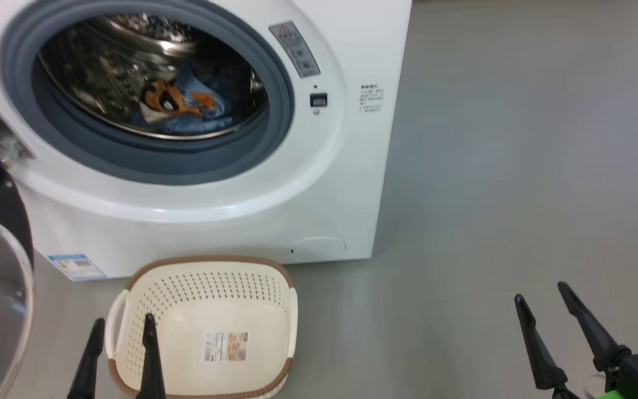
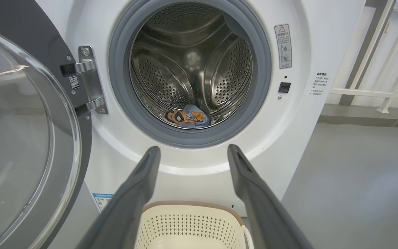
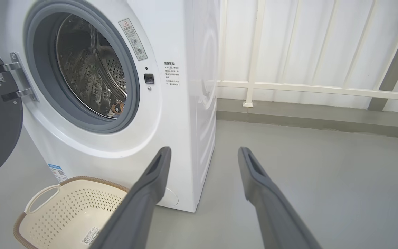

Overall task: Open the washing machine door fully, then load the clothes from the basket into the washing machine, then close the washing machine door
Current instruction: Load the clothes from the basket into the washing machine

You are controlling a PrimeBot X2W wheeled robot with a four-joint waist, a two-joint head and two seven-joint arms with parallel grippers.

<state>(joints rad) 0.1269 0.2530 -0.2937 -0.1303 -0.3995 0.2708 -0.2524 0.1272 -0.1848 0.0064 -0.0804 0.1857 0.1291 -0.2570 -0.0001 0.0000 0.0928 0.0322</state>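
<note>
The loading looks done: the basket point(image 1: 202, 259) sits on the floor point(image 1: 518, 166) just in front of the washing machine point(image 1: 324, 183) with nothing in it but the paper label point(image 1: 225, 346) on its bottom. The clothes point(image 1: 186, 105) lie in a small heap at the bottom of the drum point(image 2: 192, 58), behind the grey rubber ring point(image 2: 119, 86). They are light blue with orange-brown prints, soft and crumpled, and no part seems to hang over the ring, so nothing should catch in the seal. What remains, by my reading, is closing the door point(image 2: 19, 138). It stands swung wide to the robot's left on its hinge point(image 2: 90, 79), showing its black rim and bulging clear glass. The left gripper point(image 1: 123, 320) hovers by the basket's near left side, fingers spread and empty; the right gripper point(image 1: 540, 292) hangs well off to the right over the floor, also spread with nothing between its fingers. The next move calls for the left arm to get behind the door's outer edge and push it round until the latch catches
</note>
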